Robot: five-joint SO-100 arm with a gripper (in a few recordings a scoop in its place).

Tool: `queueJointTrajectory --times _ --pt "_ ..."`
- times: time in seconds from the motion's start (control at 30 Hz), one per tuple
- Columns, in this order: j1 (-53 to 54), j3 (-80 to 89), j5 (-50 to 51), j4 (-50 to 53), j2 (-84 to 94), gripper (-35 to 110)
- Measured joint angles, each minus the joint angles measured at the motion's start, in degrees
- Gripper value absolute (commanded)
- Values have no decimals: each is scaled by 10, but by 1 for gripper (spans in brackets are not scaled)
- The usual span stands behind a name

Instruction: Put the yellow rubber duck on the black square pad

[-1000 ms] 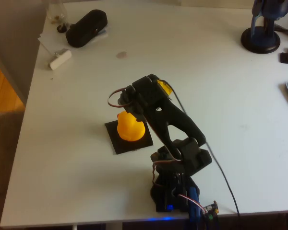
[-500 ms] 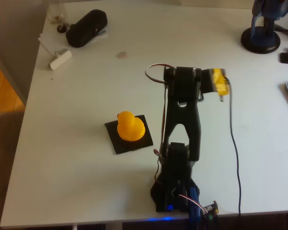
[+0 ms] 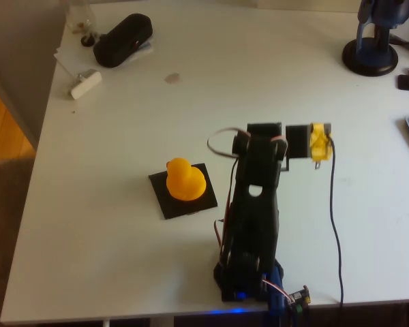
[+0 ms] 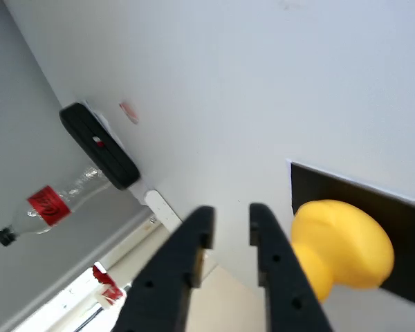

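arm (image 3: pixel 255 204) folded back, bottle (image 4: pixel 45 204) wrist-visible

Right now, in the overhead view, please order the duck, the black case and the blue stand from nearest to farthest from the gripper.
Measured from the gripper in the overhead view:
1. The duck, to the left, standing on the black pad.
2. The blue stand, up and to the right, at the table's far corner.
3. The black case, far up-left.

1 duck (image 3: pixel 185 180), 1 pad (image 3: pixel 169 201), 1 case (image 3: pixel 123 39)
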Motion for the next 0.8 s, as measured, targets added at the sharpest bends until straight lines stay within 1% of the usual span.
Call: queueJointTrajectory --times 0.17,0.27,0.33,0.53,0.8 --pt "0 134 4 -62 79 3" --pt "-4 192 4 -71 140 3" --pt "-24 222 4 -72 176 3" --pt "-147 248 51 -69 259 3" --pt "-171 277 65 -74 273 4"
